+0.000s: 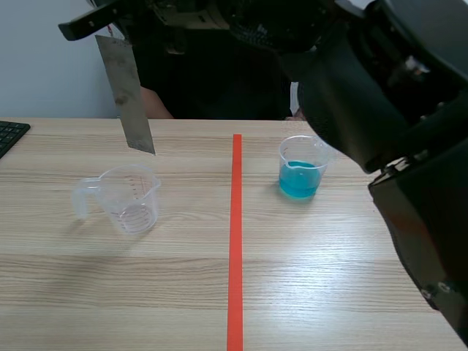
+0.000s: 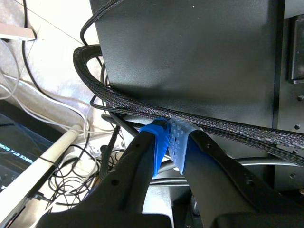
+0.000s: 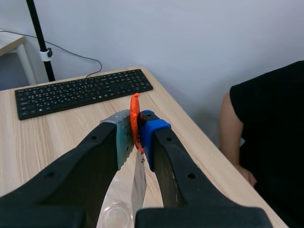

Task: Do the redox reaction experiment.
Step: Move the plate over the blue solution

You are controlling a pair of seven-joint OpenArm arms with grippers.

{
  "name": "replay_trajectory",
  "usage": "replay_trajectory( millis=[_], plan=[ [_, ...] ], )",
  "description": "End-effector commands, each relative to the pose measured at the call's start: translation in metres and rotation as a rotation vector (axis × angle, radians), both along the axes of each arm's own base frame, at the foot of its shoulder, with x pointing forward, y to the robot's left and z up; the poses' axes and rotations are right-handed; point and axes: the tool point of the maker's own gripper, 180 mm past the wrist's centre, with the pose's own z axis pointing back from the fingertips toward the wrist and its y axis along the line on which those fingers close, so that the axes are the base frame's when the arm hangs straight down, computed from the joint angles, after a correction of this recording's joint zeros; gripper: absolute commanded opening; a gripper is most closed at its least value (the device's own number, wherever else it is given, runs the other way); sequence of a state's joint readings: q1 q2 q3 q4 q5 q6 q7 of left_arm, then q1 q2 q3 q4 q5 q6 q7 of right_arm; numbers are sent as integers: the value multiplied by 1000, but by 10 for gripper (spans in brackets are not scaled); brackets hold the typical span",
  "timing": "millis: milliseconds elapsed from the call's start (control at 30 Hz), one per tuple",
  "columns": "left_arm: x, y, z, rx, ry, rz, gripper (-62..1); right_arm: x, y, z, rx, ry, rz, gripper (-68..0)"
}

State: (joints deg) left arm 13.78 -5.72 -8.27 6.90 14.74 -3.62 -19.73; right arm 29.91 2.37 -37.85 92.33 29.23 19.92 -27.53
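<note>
A: Right gripper (image 3: pixel 135 138), clamped on the metal strip (image 1: pixel 126 95), high above the empty cup (image 1: pixel 131 197).
B: Left gripper (image 2: pixel 168 142) closed, holding nothing. Strip in hand; immersion in the blue solution (image 1: pixel 298 183) not yet done.

Left wrist view: dark panel (image 2: pixel 19 147) on the floor, beside the gripper and below the white cables. It carries one slanted line of small white print. It looks like "…ORCE" followed by a figure near "5000", but it is cut off and the reading is not certain.

Scene view, left of centre: clear measuring cup (image 1: pixel 131 196). Raised graduation lines and tiny figures on its wall, too faint to read.

Keyboard (image 3: pixel 80 92), ahead of the right gripper; its corner also shows at the scene view's left edge. White key legends, too small to make out.
</note>
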Motion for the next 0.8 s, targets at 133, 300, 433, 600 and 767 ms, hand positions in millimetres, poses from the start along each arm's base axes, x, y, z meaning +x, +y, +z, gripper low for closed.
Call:
replay_trajectory(
  millis=[133,300,433,600,767],
  plan=[
    [2,1,1,-1,-11,2,-567,9,-31,27,22,-78,-52,-669],
    [2,1,1,-1,-11,2,-567,9,-55,32,19,-104,-83,-669],
    [2,1,1,-1,-11,2,-567,10,-76,29,11,-103,-106,-669],
    [2,1,1,-1,-11,2,-567,12,-101,17,-16,-86,-126,-669],
    [2,1,1,-1,-11,2,-567,14,-128,16,-20,-86,-141,-669]
  ],
)
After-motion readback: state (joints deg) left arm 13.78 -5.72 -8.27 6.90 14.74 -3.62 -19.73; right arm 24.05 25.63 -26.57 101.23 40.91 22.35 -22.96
